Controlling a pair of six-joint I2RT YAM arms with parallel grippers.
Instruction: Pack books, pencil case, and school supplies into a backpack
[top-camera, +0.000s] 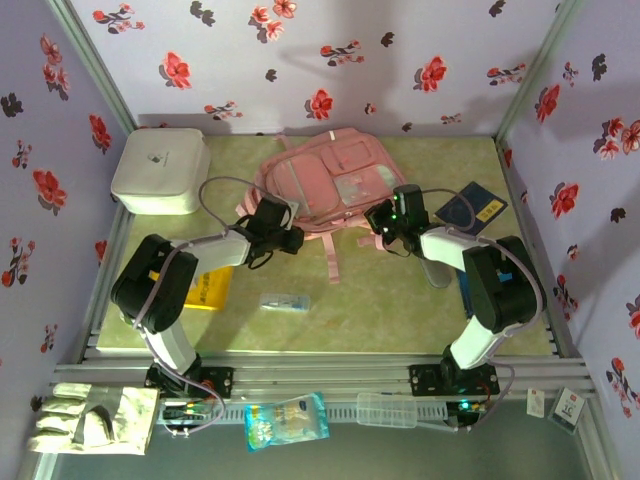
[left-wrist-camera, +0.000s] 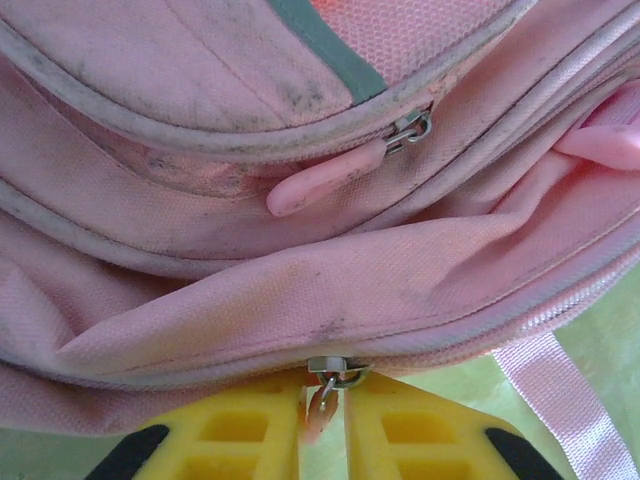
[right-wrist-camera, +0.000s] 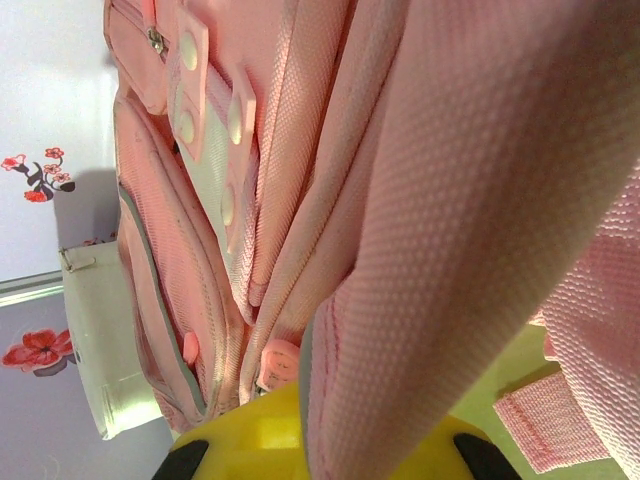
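I see the backpack lying at the back of the surface, its inside hidden. The right end effector is clamped on its fabric. The left end effector straddles a zipper pull; I cannot tell whether it grips.

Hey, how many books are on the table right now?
2 for sure: a yellow book by the left arm, a dark blue book right of the backpack. Another may hide beneath it.

walls: back wall, left wall and right wall, lavender with red and black flowers | frame: grey metal posts in both back corners, slotted metal rail along near edge | tabletop: pale yellow-green, marbled | light: even, soft shadows on back wall
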